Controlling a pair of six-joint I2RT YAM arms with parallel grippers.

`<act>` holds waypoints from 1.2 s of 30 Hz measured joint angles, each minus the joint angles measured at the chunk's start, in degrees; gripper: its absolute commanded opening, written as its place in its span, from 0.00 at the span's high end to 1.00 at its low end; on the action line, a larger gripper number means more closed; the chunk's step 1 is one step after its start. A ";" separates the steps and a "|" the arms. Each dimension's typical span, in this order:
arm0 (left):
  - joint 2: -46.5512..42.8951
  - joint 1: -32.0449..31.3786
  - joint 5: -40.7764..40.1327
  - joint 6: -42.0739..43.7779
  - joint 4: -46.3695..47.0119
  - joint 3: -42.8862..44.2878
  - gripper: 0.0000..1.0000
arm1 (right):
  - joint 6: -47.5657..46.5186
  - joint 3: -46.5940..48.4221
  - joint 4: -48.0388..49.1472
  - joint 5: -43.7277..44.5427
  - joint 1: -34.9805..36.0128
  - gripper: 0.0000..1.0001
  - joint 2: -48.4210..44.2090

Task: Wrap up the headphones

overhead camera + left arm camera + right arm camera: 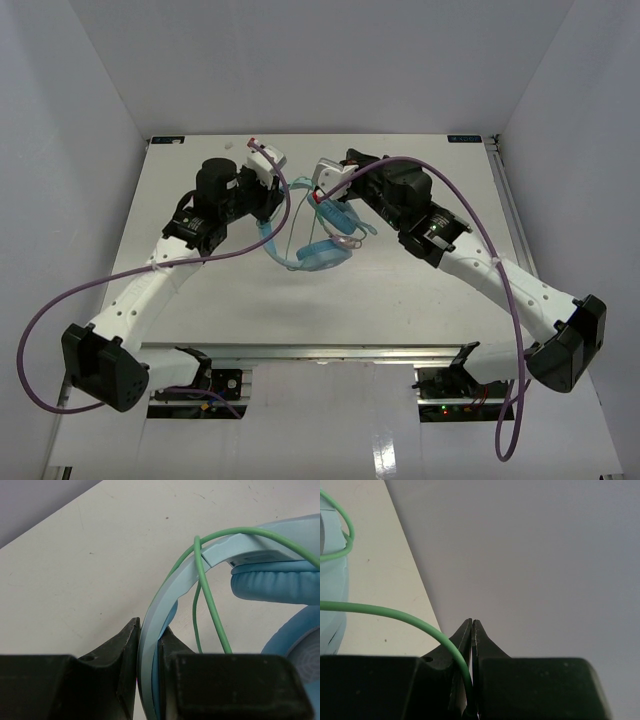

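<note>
Headphones (322,255) are mid-table, slightly toward 12 o'clock, between both arms; can't tell whether they touch the table (420,310). Left gripper (149,630) is at their 9 o'clock, jaws nearly closed, clamping the light blue headband (172,587) edge-on. Green cable (212,615) loops over the headband beside the ear cup (275,582) (too thin to trace in the top view). Right gripper (471,626) is at their 1 o'clock, jaws pressed together, pinching the cable.
</note>
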 measured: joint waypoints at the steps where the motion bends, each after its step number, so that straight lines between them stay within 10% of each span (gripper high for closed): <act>1: -0.24 0.00 0.24 0.15 -0.30 0.00 1.00 | 0.10 -0.28 0.02 -0.42 -0.12 0.92 0.02; 15: -2.59 0.00 6.73 0.55 -2.70 0.02 1.00 | 3.24 -1.80 0.02 -7.54 -2.35 0.89 1.57; 36: -1.92 0.00 8.05 0.52 -8.00 0.57 1.00 | 10.05 -8.21 1.37 -13.02 -5.01 0.31 1.70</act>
